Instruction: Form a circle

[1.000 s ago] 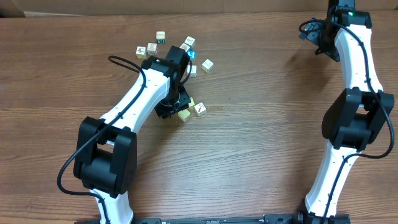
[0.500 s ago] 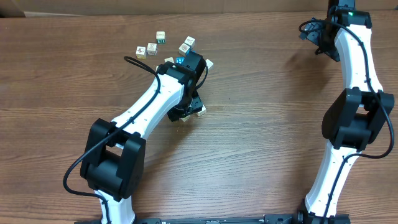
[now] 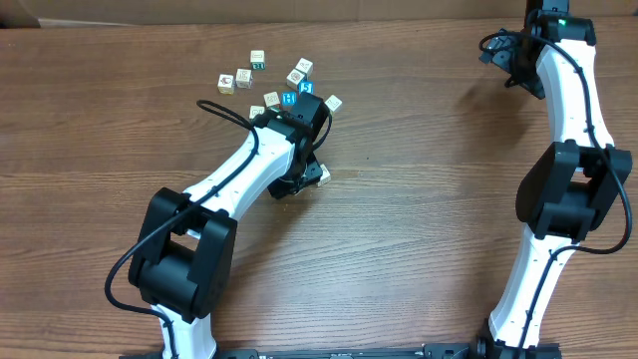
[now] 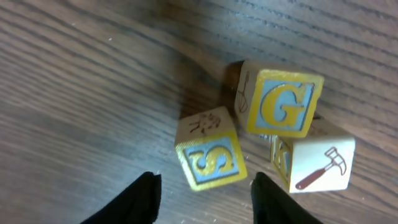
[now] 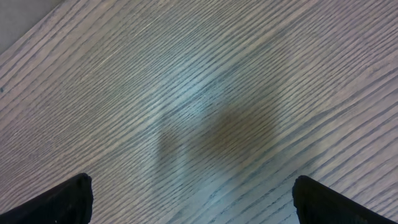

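Since a second ago the left arm has swung toward the right. Its gripper, then just left of two loose blocks, now hangs over them. The right arm has not moved.

Overhead view: the left gripper (image 3: 297,180) points down at a small cluster of alphabet blocks (image 3: 322,174) near the middle of the desk (image 3: 419,229). Only one white block pokes out on the right, and the arm covers the rest. Just beyond the left wrist lies a looser scatter of blocks (image 3: 257,61), about ten of them, two with bright blue faces. The right gripper (image 3: 505,62) is parked far off at the top right corner. This view does not show how wide either gripper stands.

Left wrist view: three blocks of the cluster show close up. The S block (image 4: 208,157), with a yellow letter on blue, sits tilted between the two dark fingertips with a gap on each side. The gripper is partly open and holds nothing. Behind it is the G block (image 4: 283,102), touching or nearly touching the hammer block (image 4: 318,163).

Right wrist view: the right gripper is spread wide, a fingertip in each lower corner, over bare desk.

The desk is brown wood grain. A tan strip runs along its far edge in the overhead view. In the right wrist view, a grey patch cuts across the top left corner.

Whether the cluster holds a fourth block cannot be told.
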You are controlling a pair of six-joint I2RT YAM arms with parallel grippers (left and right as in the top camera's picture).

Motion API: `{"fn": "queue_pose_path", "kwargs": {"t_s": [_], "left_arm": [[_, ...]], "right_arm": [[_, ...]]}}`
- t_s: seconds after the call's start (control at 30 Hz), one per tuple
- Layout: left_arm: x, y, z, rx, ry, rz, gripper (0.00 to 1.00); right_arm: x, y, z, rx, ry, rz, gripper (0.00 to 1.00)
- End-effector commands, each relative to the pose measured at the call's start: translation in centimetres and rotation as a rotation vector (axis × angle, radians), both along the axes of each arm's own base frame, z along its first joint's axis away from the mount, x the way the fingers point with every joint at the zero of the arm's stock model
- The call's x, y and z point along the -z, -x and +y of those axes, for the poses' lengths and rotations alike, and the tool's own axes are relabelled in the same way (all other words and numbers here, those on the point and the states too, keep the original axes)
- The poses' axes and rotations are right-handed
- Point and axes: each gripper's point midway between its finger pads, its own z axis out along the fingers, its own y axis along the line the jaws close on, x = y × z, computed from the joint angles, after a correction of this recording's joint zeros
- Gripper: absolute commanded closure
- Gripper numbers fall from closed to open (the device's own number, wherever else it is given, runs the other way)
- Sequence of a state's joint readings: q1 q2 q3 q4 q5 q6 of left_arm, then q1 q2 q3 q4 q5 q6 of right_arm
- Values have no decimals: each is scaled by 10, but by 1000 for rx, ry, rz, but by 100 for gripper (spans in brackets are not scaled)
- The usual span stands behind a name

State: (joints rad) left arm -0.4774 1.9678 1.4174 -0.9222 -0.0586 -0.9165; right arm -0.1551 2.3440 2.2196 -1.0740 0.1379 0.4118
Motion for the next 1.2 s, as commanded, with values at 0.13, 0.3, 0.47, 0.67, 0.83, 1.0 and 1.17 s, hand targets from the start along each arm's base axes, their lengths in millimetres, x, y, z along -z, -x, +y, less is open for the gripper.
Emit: {"fn": "queue_pose_path", "kwargs": {"t_s": [0.13,0.3,0.47,0.67,0.83,1.0,1.17], "left_arm": [[7,-1,4,-20,-13,-23,55],[11,-1,4,-5,-16,-30,56],[11,-2,4,32,-19,-32,59],[12,-2,4,81,-26,-30,62],[12,-1,5,114,-34,-29,67],[12,-1,5,133,-36,-27,70],[14,1,6,141,-42,-17,64]], "right_arm": [[-18,-3,0,1,13,-38,0],[-18,-3,0,1,13,-38,0],[-18,-3,0,1,13,-38,0],[-18,-3,0,1,13,-38,0],[-18,-3,0,1,13,-38,0],[-18,-3,0,1,13,-38,0],[-18,-3,0,1,13,-38,0]]}}
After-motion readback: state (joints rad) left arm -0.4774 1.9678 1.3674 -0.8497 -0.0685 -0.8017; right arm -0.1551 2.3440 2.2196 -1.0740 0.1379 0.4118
